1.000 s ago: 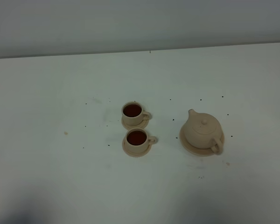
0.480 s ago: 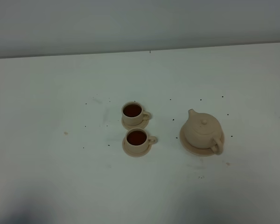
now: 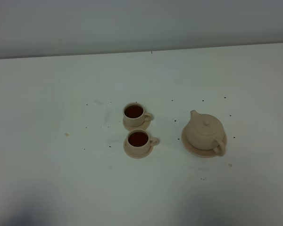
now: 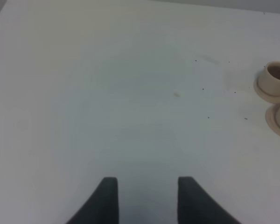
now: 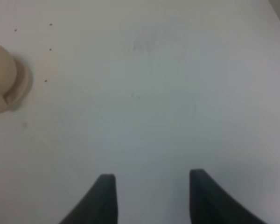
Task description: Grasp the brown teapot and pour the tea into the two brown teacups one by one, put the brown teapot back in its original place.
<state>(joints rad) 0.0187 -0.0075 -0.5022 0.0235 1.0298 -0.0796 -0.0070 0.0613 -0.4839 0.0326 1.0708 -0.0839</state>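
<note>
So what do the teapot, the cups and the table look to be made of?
Teapot: probably unglazed or matte ceramic, pale tan with no sharp highlights. Far cup and near cup: the same matte tan look, likely matching ceramic, with dark liquid inside. Table: smooth white surface, maybe laminate or painted board; it cannot be told which.

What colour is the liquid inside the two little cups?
Dark reddish brown, in both teacups; the exterior high view shows it best.
</note>
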